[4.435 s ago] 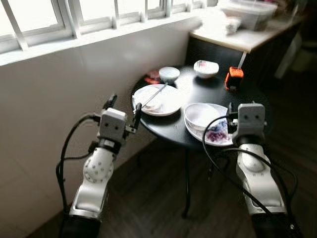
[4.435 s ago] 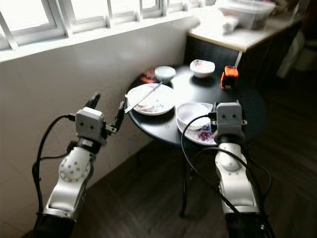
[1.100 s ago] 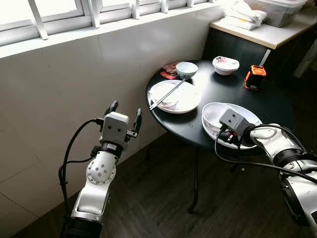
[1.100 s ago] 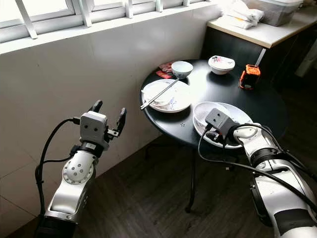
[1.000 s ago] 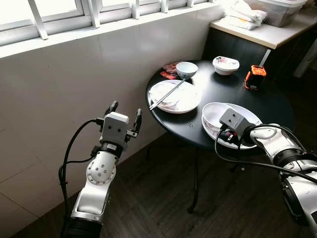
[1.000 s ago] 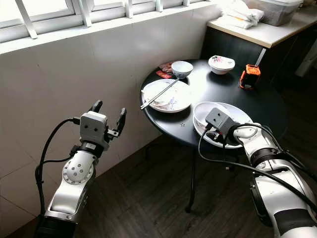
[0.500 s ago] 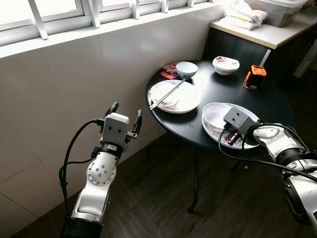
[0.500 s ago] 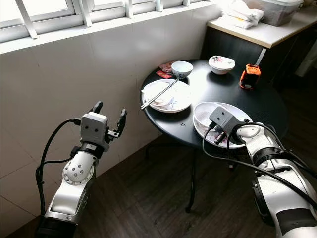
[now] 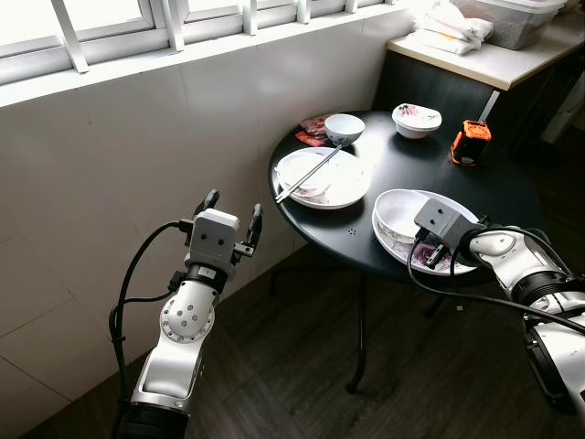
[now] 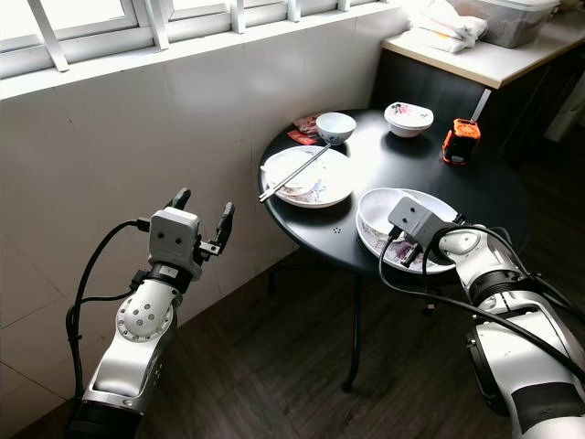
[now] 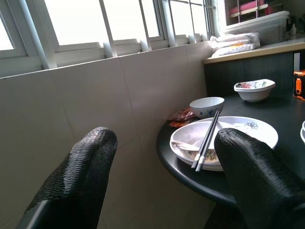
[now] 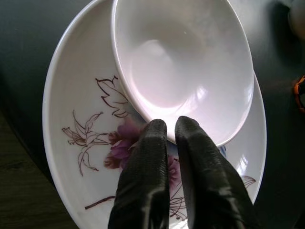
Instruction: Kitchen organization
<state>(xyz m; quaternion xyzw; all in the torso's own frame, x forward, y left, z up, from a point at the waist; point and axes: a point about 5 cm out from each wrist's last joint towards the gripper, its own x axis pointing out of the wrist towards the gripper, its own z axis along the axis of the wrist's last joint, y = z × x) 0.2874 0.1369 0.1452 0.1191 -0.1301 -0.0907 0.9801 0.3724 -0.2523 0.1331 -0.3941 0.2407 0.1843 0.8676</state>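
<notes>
White bowl [image 12: 183, 67] just beyond right tool [image 12: 171, 125]

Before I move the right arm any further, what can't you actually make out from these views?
- Right gripper: its black fingers cover the white bowl's near rim over the flowered plate; contact unclear.
- Orange and black object: too small to identify.
- Plate with chopsticks: cut off in the left wrist view by a finger of the left gripper.

daylight from windows [image 9: 110, 27]; overexposed panes; frames sharp; floor dim
</notes>
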